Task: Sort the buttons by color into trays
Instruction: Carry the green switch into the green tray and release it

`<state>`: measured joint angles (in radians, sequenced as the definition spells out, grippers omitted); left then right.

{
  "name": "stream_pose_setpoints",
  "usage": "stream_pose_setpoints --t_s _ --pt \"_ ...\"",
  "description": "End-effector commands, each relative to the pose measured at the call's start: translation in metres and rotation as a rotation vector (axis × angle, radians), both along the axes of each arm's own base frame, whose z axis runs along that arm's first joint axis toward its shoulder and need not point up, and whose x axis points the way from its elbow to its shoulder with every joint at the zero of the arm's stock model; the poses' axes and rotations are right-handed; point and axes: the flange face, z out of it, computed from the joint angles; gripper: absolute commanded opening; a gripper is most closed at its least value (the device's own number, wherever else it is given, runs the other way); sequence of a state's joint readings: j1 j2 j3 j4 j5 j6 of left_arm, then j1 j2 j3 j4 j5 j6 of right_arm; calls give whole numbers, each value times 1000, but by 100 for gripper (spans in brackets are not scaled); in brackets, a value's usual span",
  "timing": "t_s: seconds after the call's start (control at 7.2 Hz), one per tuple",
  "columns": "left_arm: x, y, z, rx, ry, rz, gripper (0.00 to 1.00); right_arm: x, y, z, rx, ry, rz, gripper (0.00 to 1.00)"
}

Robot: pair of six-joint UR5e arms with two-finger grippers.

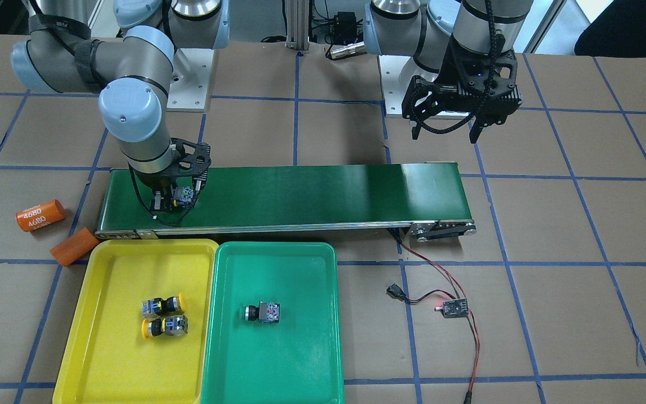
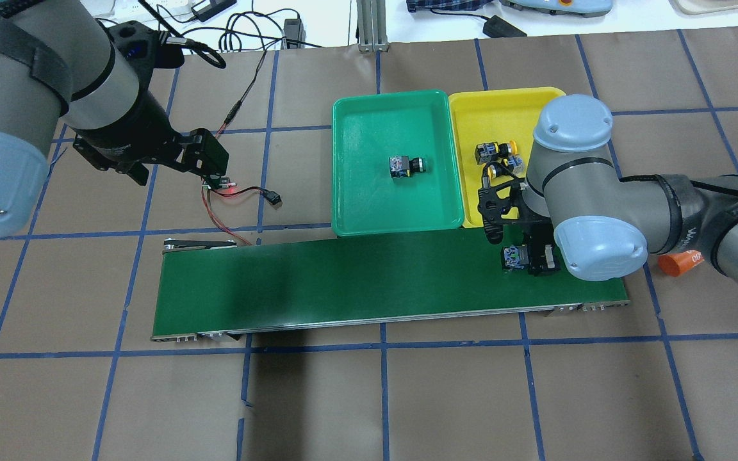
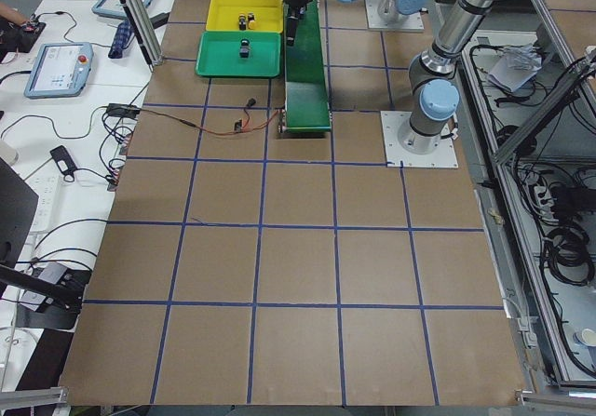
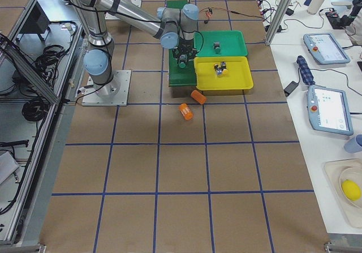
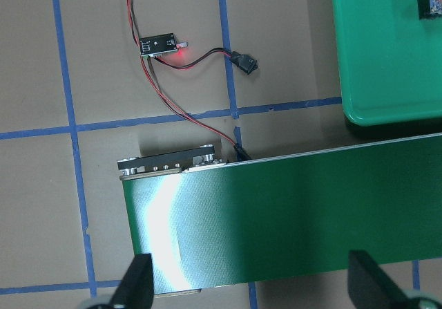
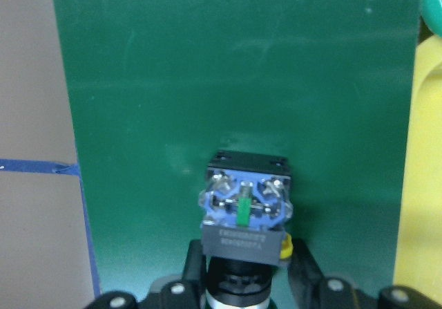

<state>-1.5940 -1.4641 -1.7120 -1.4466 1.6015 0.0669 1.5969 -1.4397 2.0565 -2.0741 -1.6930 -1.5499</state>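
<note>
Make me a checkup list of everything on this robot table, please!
Surface: table, brown paper, blue tape grid.
Job's things: two yellow buttons in yellow tray; third button in green tray; fourth button on belt.
Clutter: two orange cylinders.
Grippers: right gripper closing on fourth button; left gripper open, empty.
Cables: red-black wires to board.
Surroundings: pendants on side bench.

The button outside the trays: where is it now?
Overhead view: the button is between the right gripper's closing fingers on the right end of the conveyor belt, near the yellow tray.
</note>
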Motion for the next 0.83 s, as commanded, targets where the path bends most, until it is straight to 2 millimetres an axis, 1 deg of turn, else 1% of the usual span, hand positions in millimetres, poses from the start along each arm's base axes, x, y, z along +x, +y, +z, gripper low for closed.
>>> stream_pose_setpoints --t_s 0.0,0.14,0.28,0.42,0.56,0.69 --pt "0 0 0 1 -2 0 100 -3 -2 3 -7 34 3 7" --pt "0 0 0 1 0 1 100 -8 -3 5 -12 76 5 0" --pt "0 0 0 -1 -2 0 100 -9 -4 6 -17 93 6 0" --pt "0 0 0 -1 -1 1 100 -9 -13 24 -56 93 5 0" --pt "0 0 0 -1 0 1 100 -7 -35 47 -102 88 7 0" --pt "0 -1 -1 1 -1 1 100 -6 -60 57 -129 89 1 0"
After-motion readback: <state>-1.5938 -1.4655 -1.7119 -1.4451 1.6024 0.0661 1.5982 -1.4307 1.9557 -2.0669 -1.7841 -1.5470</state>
